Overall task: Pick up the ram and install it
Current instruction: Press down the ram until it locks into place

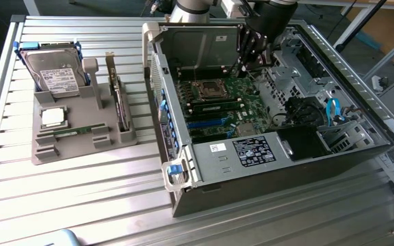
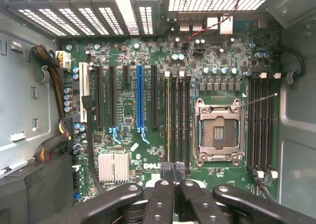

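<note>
Gripper (image 2: 173, 168), fingers (image 2: 160, 199) closed together, poised over the motherboard (image 2: 148, 135) inside the open computer case (image 1: 279, 195); the ram (image 1: 74, 131) lies flat in the grey holder (image 1: 80, 149) on the tabletop (image 1: 80, 205), centre left of the exterior view.

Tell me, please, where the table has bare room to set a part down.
Bare table lies camera-side of the tray and in a narrow strip between tray and case. The case is crowded, with the claw inside.
</note>
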### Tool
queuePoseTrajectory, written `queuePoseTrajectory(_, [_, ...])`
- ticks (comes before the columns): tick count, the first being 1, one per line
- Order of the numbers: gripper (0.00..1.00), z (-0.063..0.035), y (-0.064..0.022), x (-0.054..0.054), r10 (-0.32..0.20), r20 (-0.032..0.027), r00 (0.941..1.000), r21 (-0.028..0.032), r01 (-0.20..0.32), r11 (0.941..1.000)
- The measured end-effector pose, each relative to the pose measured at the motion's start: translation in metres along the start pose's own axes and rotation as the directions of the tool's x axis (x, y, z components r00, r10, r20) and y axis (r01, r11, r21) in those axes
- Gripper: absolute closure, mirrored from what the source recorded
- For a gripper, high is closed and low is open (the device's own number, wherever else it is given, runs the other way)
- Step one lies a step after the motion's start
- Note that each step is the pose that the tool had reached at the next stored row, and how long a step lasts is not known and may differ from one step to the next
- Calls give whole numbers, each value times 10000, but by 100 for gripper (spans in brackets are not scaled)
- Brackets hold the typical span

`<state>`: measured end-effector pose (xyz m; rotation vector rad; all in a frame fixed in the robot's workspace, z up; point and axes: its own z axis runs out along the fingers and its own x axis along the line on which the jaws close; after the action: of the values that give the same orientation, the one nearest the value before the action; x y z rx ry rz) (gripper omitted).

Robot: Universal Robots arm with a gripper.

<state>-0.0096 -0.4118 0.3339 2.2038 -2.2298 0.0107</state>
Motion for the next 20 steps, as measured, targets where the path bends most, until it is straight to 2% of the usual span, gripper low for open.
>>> queuePoseTrajectory(9, [89,0,-22,0,1,-1,10000,0,-1,10000])
queuePoseTrajectory(16, [89,0,-199,-3,0,-13,10000,0,0,10000])
queuePoseTrajectory(20, [89,0,-337,-4,0,-15,10000,0,0,10000])
